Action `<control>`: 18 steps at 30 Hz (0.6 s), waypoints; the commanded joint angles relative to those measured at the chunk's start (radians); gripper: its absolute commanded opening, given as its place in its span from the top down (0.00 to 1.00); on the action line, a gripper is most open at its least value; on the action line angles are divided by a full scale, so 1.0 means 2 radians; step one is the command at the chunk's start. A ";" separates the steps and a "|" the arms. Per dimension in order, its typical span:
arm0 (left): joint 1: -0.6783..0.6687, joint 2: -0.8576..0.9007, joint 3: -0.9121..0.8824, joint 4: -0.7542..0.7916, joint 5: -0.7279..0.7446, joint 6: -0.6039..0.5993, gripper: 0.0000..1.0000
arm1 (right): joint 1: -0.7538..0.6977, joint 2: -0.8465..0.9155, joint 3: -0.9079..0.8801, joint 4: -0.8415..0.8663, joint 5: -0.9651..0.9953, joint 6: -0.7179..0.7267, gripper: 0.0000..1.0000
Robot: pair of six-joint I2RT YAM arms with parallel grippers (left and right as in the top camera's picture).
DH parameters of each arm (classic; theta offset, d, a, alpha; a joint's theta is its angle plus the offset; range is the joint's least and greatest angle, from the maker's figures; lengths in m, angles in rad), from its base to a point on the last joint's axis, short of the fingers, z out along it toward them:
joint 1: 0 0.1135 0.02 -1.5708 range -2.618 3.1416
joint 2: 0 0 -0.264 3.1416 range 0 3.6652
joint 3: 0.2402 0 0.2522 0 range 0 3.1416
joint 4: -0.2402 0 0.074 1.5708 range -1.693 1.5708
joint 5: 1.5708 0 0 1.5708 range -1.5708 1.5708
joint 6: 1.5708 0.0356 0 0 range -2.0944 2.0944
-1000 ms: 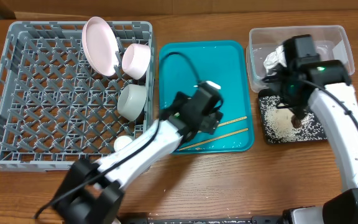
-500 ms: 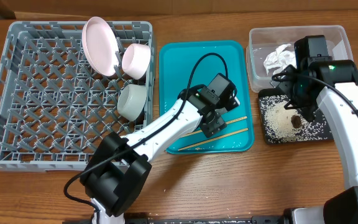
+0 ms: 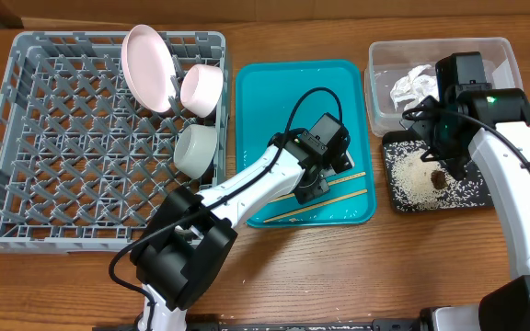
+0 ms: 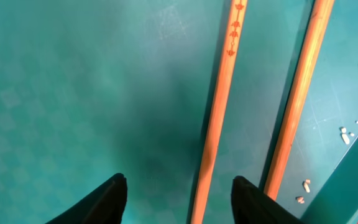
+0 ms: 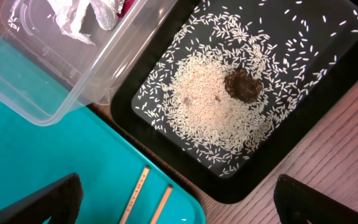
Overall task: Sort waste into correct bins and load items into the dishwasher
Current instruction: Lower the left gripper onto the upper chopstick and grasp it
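Left gripper [image 4: 180, 188] newly over chopsticks [image 4: 219, 106], fingers apart astride one, seemingly near teal tray's [image 4: 73, 74] front rim.

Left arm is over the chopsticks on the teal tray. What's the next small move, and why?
Probably lower the left pincer and close it: its open fingers straddle one chopstick, lying flat on the teal tray; the other chopstick lies just outside.

Your teal tray [image 4: 73, 93] holds orange chopsticks [image 4: 219, 112], one with darker marks; beside it, white rice [image 5: 204, 106] speckles the black bin [image 5: 297, 93].
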 commanded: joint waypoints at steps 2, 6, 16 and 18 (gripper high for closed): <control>-0.003 0.023 0.010 -0.007 0.002 0.026 0.47 | -0.001 -0.004 0.014 0.001 0.006 -0.004 0.00; -0.007 0.049 0.010 -0.020 0.002 0.028 0.47 | -0.001 -0.004 0.014 0.001 0.006 -0.004 0.00; -0.013 0.052 0.010 -0.056 0.002 0.028 0.89 | -0.001 -0.004 0.014 0.001 0.006 -0.004 0.00; -0.013 0.052 0.010 -0.067 0.000 0.028 0.95 | -0.001 -0.004 0.014 0.001 0.006 -0.004 0.00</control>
